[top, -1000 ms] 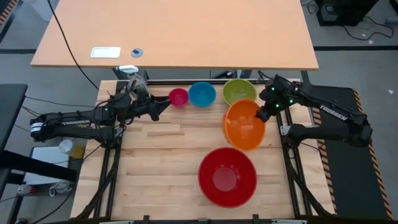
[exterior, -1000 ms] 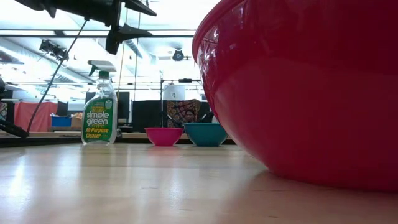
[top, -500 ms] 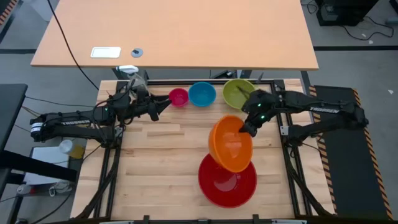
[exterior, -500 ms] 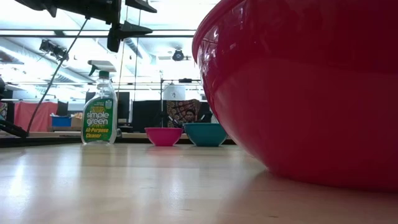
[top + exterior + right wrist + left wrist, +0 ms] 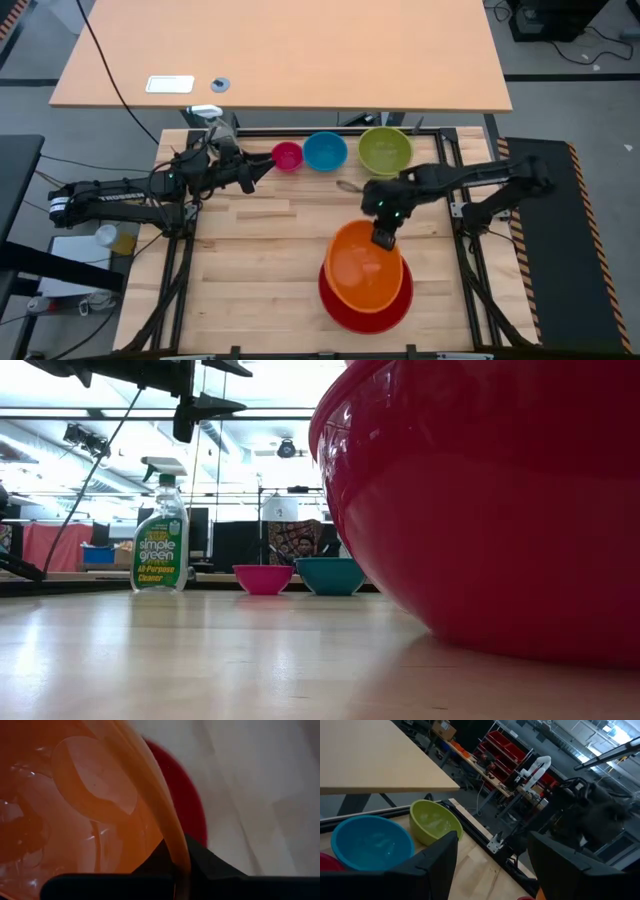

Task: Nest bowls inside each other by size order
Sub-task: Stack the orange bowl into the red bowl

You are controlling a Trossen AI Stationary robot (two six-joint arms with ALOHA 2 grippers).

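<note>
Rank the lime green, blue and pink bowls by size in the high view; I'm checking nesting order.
1. lime green bowl, largest
2. blue bowl
3. pink bowl, smallest

All three stand in one row, so nearness barely skews this.

High view: overhead, angled down on the whole surface (image 5: 260,250). Low view: at surface height, level across to the room, very close to the red bowl (image 5: 490,510). Left wrist view: forward toward the lime green bowl (image 5: 434,822), also seen overhead. Right wrist view: pressed close against the orange bowl (image 5: 75,805).
</note>
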